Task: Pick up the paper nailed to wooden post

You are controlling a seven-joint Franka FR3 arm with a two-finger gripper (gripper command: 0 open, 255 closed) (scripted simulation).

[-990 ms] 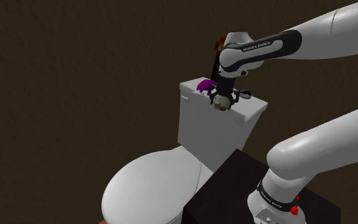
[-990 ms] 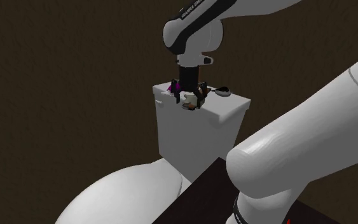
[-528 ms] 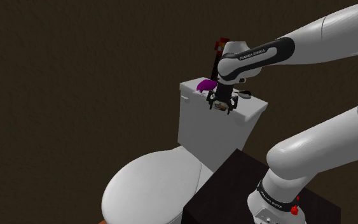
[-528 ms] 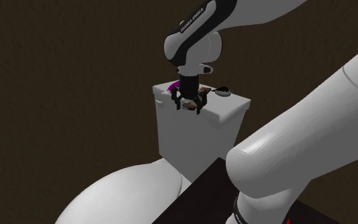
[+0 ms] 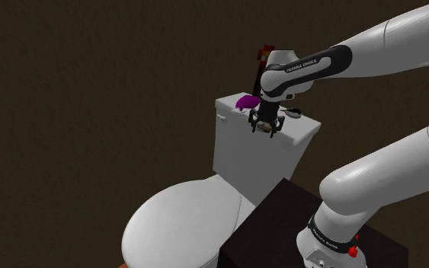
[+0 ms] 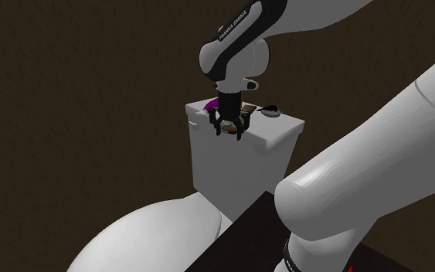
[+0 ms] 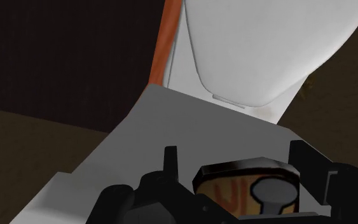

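Black 2-finger gripper [image 5: 264, 127] hangs low over the flat white lid of the toilet tank [image 5: 300, 135], pointing down at it from the white arm's wrist. In the wrist view its 2 fingers [image 7: 170, 164] are spread, 1 on each side of the short dark-brown post with a pale, orange-marked paper and a grey nail head on its face [image 7: 247, 189]. A strip of lid shows between the post and the finger pointed at; the other finger stands close beside the post, and whether it touches cannot be told. The post sits on the tank lid [image 7: 171, 121], near the edge that faces the rounded white toilet seat cover [image 5: 176, 227].

The step in hand looks like the end of the approach: the fingers are down around the target, but nothing is clasped yet. The next move calls for closing on the post evenly, so that neither finger pushes it sideways across the smooth lid, and only then a straight lift.

A small purple object [image 5: 244, 101] lies just beside the gripper toward the shoulder view's left. A small dark spoon-shaped object [image 5: 292, 114] lies near it on the other side. Both are close enough that the lift should go straight up and not sweep across the lid.
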